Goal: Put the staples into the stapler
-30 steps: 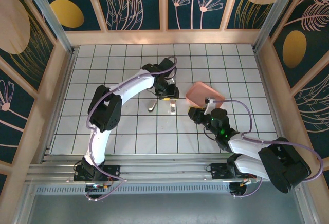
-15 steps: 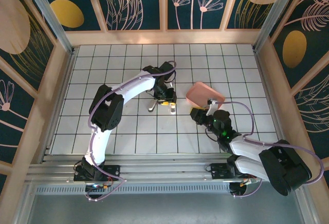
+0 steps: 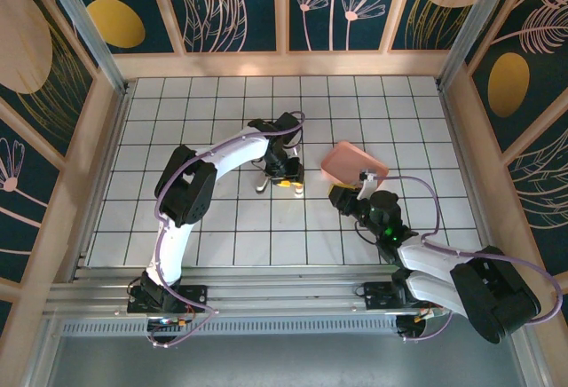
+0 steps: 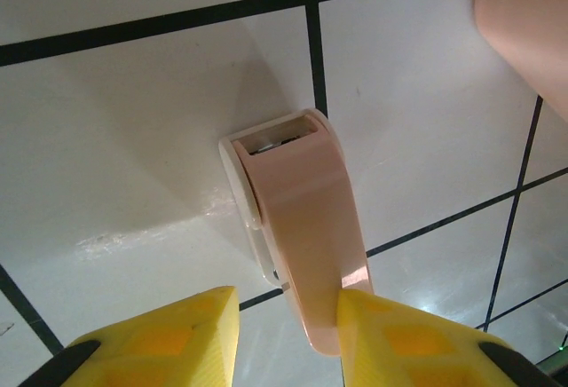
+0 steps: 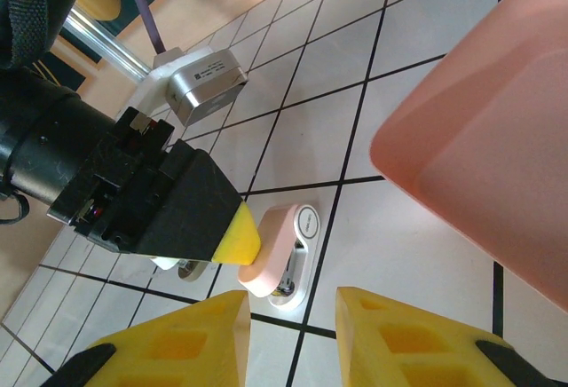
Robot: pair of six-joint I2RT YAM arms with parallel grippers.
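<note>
1. The stapler is lying near the middle of the bench, its pinkish top facing up over a whitish base; from the right wrist the top is looking lifted at one end, with grey metal showing beneath it, though I cannot tell whether the rail is fully exposed.
2. The staples, as I am reading the thin silvery strip, are lying flat on the bench near the stapler, on its side toward the left edge; they are sitting apart from it and in no claw, so by my judgement the loading itself is not yet done.
3. The left claw is straddling one end of the stapler with its jaws released; one yellow fingertip is touching the pink top while the other is standing clear of it, so nothing is being clamped.
4. The right claw is hovering low on the stapler's side toward the right edge; its jaws are standing apart and nothing is showing between them.
5. The pink tray is sitting just beyond the right claw, toward the right edge; what it is carrying I cannot tell.
6. What is left, as I am judging it: getting the top fully open, picking up the strip, seating it in the rail and closing the stapler; the task is looking to be in its early part.
</note>
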